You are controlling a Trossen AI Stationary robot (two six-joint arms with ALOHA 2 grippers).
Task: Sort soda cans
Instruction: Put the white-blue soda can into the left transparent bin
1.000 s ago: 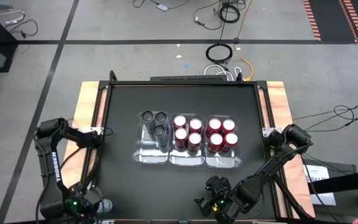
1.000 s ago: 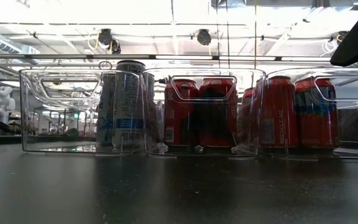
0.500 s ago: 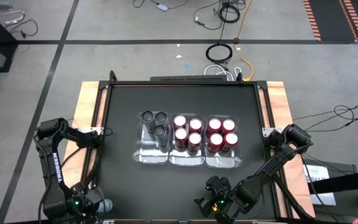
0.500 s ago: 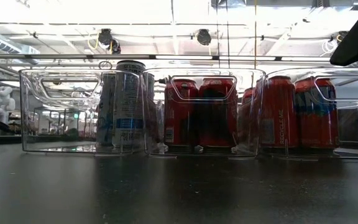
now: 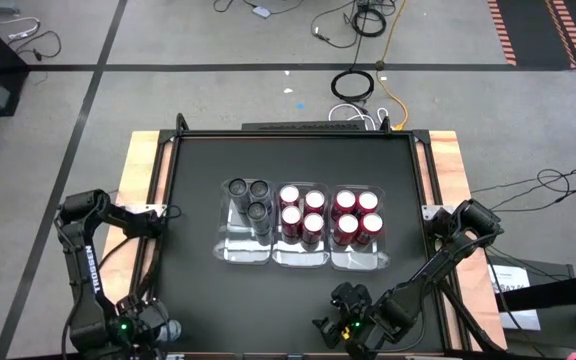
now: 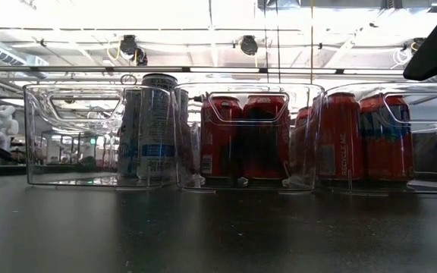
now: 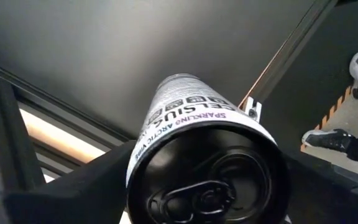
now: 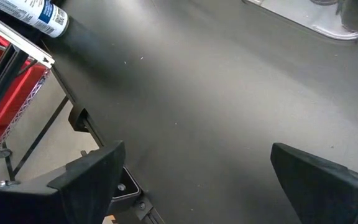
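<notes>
At the table's near left corner, the left gripper (image 7: 204,199) is clamped on a silver soda can (image 7: 194,124) lying lengthwise between its fingers. In mid-table, three clear trays (image 5: 246,251) sit side by side: the left holds three dark grey cans (image 5: 249,197), the middle and right each four red cans (image 5: 302,213). Near the front edge, the right gripper (image 8: 197,180) hovers, fingers wide apart.

robotics lab — taped concrete floor (image 5: 218,100), loose cables (image 5: 363,20)
</notes>
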